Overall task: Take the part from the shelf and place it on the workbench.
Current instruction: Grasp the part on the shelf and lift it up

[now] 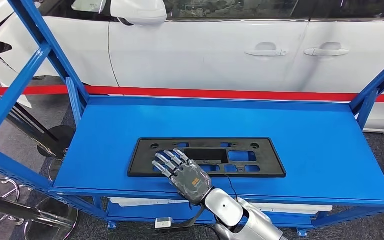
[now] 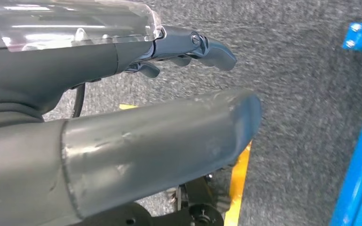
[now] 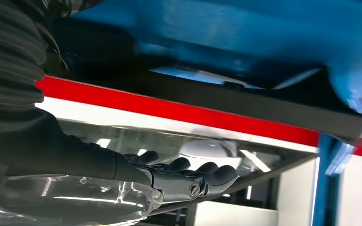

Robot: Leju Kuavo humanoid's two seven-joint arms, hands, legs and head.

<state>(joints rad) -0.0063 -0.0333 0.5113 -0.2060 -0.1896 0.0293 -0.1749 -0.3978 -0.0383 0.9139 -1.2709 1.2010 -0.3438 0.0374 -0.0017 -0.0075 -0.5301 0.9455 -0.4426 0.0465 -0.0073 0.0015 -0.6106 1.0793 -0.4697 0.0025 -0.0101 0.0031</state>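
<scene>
One part (image 1: 207,157) lay flat near the shelf's (image 1: 305,140) front edge. Right hand (image 1: 180,170) hovered above it, fingers extended, nothing gripped. Reach step; next needs fingers under an edge.

Black part (image 1: 207,157) on blue shelf (image 1: 310,145); white car (image 1: 205,45).

Part (image 1: 207,156) flat on shelf (image 1: 305,145), left of centre, near front edge — right hand (image 1: 182,172) over its front left portion. Car (image 1: 205,45) behind shelf — stools (image 1: 10,205) at left.
</scene>
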